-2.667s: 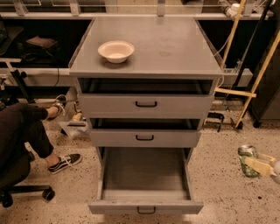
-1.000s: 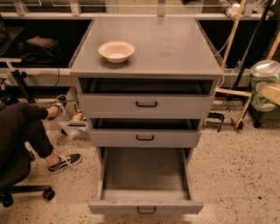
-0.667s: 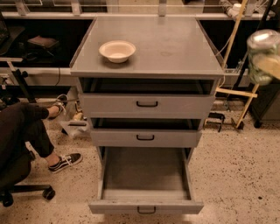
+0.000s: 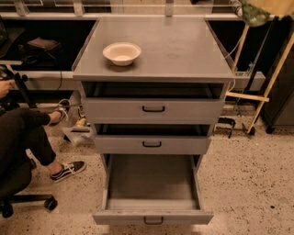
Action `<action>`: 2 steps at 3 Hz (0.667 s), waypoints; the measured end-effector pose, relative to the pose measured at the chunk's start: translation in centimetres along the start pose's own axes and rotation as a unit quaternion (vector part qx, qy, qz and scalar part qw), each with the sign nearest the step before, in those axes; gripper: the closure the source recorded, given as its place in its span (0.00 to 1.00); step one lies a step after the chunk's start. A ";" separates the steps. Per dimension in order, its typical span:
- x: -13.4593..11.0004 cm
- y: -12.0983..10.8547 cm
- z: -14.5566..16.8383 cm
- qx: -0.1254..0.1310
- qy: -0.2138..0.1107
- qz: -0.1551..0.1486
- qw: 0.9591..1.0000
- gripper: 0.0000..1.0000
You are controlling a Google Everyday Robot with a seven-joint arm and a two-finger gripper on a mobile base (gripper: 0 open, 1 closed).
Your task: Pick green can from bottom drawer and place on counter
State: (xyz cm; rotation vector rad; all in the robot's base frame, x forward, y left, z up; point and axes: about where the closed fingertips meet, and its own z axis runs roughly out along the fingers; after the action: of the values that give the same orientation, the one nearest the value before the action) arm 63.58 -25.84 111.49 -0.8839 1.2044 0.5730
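The bottom drawer is pulled wide open at the front, and its dark floor is bare. The counter is the cabinet's flat grey top. The green can is in the air at the top right corner of the camera view, to the right of the counter's back corner and above its level. My gripper is shut on it, with only its pale lower part showing at the frame edge.
A white bowl sits on the counter's left side. The two upper drawers are slightly open. A seated person and chair base are at the left. A wooden stand and dark furniture are at the right.
My gripper has lifted the green can from low at the right, near the floor, up along the cabinet's right side to above counter height and slightly leftward.
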 end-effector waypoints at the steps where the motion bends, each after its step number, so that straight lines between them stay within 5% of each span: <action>1: -1.4 -4.3 4.6 0.038 0.027 -0.043 0.998 1.00; 2: 0.5 -7.0 11.1 0.055 0.048 -0.056 0.996 1.00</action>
State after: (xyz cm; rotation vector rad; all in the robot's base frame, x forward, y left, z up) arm 75.27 -20.52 114.10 -0.8874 1.2527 0.3731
